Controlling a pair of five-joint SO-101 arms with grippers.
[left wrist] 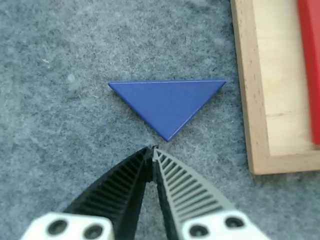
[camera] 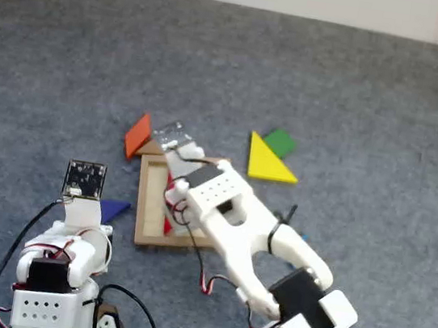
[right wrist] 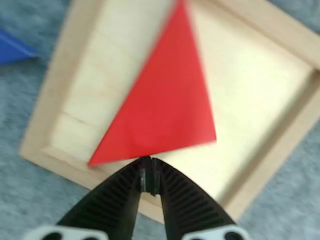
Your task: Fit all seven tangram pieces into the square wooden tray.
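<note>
At the left tool (left wrist: 152,150), the fingers are seen pressed together, their tips just short of one corner of the blue triangle (left wrist: 167,105); no contact with it can be made out. That piece is laid flat on the grey surface (left wrist: 60,50), near the outer wall of the square wooden tray (left wrist: 250,100) but apart from it. The right tool (right wrist: 150,172) is likewise closed, its tips met at the edge of the red triangle (right wrist: 165,110); whether that edge is pinched cannot be told. The red triangle is placed inside the tray, on its floor. In the high view, an orange parallelogram (camera: 136,135) is seen on the surface near a far corner of the tray. A yellow triangle (camera: 268,163) and a green piece (camera: 281,142) are laid just beside each other, beyond the tray on the right arm's side.
</note>
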